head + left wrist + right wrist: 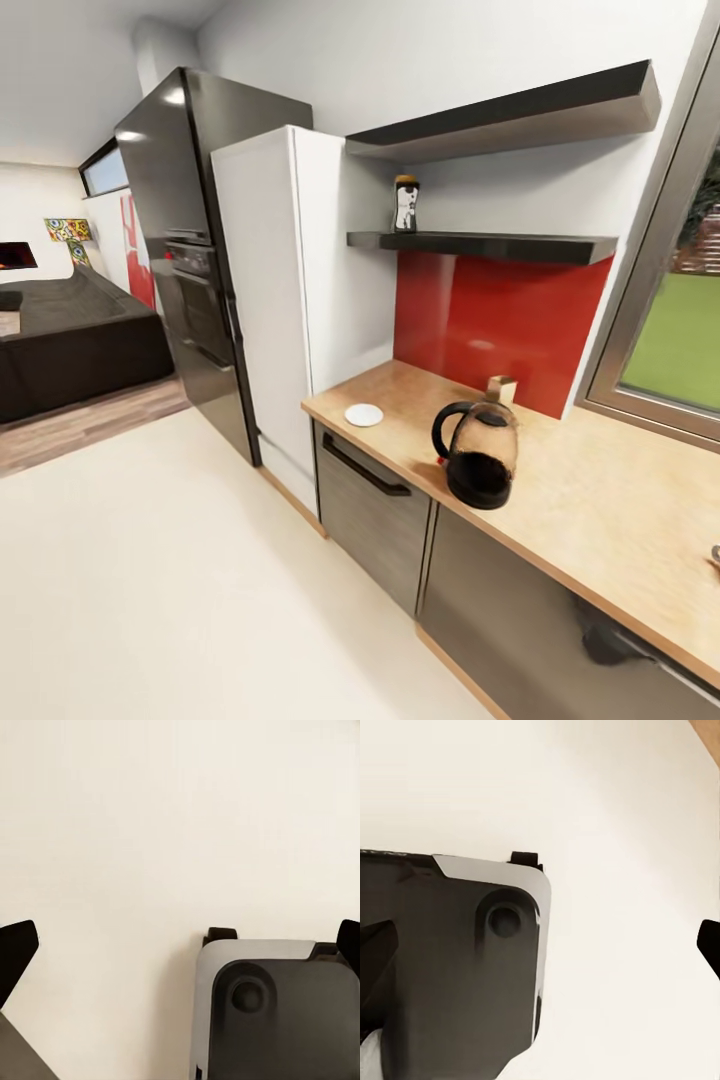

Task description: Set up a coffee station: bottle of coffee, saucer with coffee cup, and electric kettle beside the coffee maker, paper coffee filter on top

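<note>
The bottle of coffee (406, 204) stands at the left end of the lower black kitchen shelf (500, 245). Below it runs the wood-grain countertop (600, 500). The white saucer (364, 414) lies near the countertop's left end, with nothing on it. The clear electric kettle (478, 455) stands close to the front edge, handle toward the saucer. The coffee maker and coffee cup are out of view. In the wrist views my left gripper (184, 945) and right gripper (540, 945) hang over the pale floor beside the robot's base, fingers wide apart and holding nothing.
The small tan paper coffee filter stands behind the kettle against the red backsplash (500, 320). A white tall cabinet (290, 300) and a black oven column (190, 250) stand left of the counter. A window (680, 330) is at the right. Open pale floor (180, 580) lies before the cabinets.
</note>
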Tool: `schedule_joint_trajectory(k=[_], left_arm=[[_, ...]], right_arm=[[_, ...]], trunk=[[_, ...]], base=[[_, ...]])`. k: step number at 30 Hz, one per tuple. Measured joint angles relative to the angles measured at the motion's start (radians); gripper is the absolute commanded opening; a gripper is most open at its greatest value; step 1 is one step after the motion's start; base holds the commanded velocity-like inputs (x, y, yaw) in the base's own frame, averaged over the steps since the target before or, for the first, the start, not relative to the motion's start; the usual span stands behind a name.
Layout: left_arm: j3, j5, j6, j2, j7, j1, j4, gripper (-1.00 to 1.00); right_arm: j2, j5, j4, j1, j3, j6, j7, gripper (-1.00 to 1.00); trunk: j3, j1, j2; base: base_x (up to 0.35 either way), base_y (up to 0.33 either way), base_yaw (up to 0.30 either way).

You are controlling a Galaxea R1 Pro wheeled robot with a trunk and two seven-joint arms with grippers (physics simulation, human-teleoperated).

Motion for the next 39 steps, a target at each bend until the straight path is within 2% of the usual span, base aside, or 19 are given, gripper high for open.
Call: schedule_joint_trajectory(k=[13, 39], left_arm=[[0.000, 0.000, -0.002, -0.002, 0.000, 0.000, 0.000, 1.00], [-0.001, -0.005, 0.000, -0.005, 0.000, 0.000, 0.000, 1.00]], right_arm=[[0.000, -0.002, -0.006, 0.000, -0.004, 0.000, 0.005, 1.00], [0.000, -0.002, -0.006, 0.000, -0.005, 0.000, 0.007, 1.00]], trunk=[[0.000, 0.000, 0.000], [0.000, 0.000, 0.000]], base=[[0.242, 0.247, -0.020], [0.201, 0.280, -0.254]])
